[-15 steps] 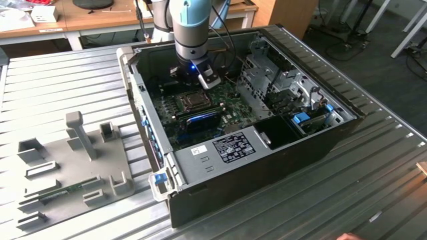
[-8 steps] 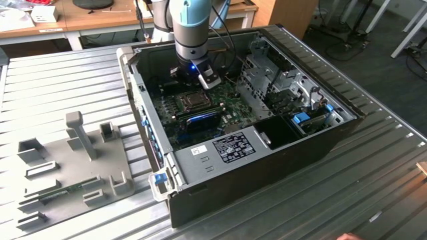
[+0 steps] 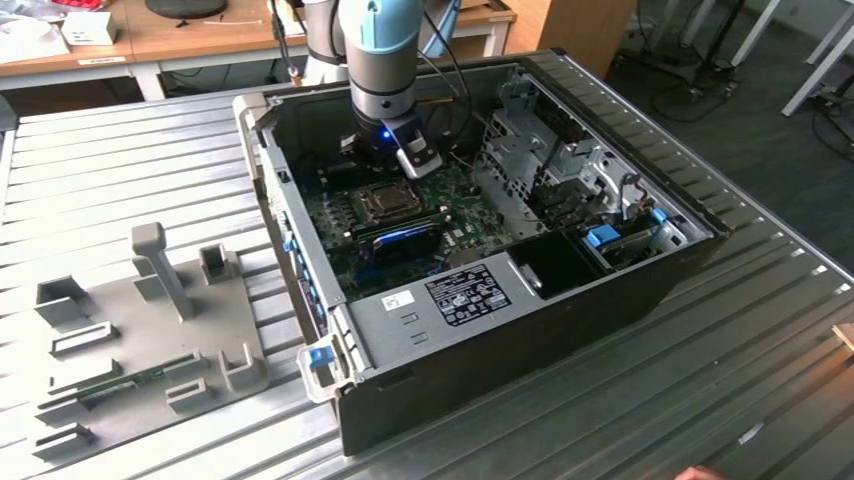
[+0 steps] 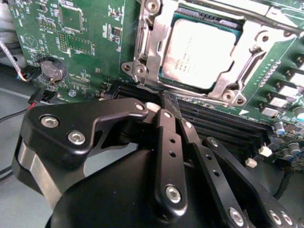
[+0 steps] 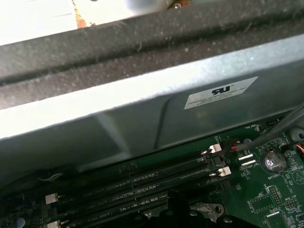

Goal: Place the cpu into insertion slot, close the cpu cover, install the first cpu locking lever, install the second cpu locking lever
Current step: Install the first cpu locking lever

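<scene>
Your claw (image 4: pixel 166 101) is closed and empty. Just beyond it the chip (image 4: pixel 202 52), likely fragile, lies under the stiff cover (image 4: pixel 146 42); handle it by its edges.

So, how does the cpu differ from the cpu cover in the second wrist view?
The cpu is a solid pale square with print; the cpu cover is a shiny metal frame with a large window. The cpu lies inside, the cpu cover around it. Both are square and lie flat.
</scene>
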Controlling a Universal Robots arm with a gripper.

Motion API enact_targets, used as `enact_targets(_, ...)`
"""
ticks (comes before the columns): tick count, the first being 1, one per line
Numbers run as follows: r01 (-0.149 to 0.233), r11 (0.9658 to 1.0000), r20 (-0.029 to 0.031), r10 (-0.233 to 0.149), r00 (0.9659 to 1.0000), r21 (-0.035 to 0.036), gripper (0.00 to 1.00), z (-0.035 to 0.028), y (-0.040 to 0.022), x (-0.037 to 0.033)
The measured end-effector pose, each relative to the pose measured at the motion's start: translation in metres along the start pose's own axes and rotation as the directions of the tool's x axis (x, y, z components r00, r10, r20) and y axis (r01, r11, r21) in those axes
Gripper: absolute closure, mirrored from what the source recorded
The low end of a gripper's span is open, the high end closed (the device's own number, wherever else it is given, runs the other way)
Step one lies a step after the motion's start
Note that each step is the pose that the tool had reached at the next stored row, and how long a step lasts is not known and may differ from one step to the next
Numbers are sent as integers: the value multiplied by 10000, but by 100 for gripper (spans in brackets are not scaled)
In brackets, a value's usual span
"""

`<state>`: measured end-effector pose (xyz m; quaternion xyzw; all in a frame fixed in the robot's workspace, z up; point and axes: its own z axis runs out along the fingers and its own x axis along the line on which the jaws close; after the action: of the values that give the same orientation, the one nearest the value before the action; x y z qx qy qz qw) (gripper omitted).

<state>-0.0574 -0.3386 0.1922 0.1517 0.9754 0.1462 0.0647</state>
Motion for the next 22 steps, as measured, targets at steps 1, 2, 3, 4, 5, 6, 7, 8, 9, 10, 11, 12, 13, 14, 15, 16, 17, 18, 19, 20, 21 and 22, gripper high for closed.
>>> enact_targets(1,0,10000,0,0,10000,0,90,0,0,0)
enact_targets(2,0,10000,1,0,10000,1,90,0,0,0)
enact_targets(3,-2,10000,2,2,10000,2,90,0,0,0)
enact_targets(4,-14,10000,6,14,10000,4,90,0,1,0)
enact_targets(5,-35,10000,12,35,10000,6,90,1,3,1)
enact_targets(6,-61,10000,20,61,10000,9,90,1,5,2)
enact_targets(7,-91,10000,30,91,10000,11,90,2,7,2)
enact_targets(8,-121,9999,39,120,9999,12,90,2,8,2)
enact_targets(9,-146,9999,47,146,9999,13,90,2,8,2)
enact_targets(10,-177,9998,57,176,9998,16,90,3,8,1)
enact_targets(11,-217,9998,71,217,9997,19,90,3,9,0)
enact_targets(12,-260,9997,84,260,9996,24,90,3,9,-1)
enact_targets(13,-312,9995,101,311,9995,29,90,3,9,-3)
enact_targets(14,-368,9993,120,368,9993,32,90,3,10,-5)
enact_targets(15,-427,9991,139,427,9990,36,90,4,10,-6)
enact_targets(16,-479,9988,156,478,9987,38,90,5,11,-7)
enact_targets(17,-521,9986,170,520,9985,42,90,5,12,-7)
enact_targets(18,-540,9985,176,539,9984,44,90,5,14,-7)
enact_targets(19,-542,9985,176,542,9984,45,90,5,14,-7)
enact_targets(20,-543,9985,177,542,9984,44,90,6,15,-7)
enact_targets(21,-544,9985,177,543,9984,44,90,5,14,-7)
enact_targets(22,-545,9985,178,545,9984,44,90,6,14,-7)
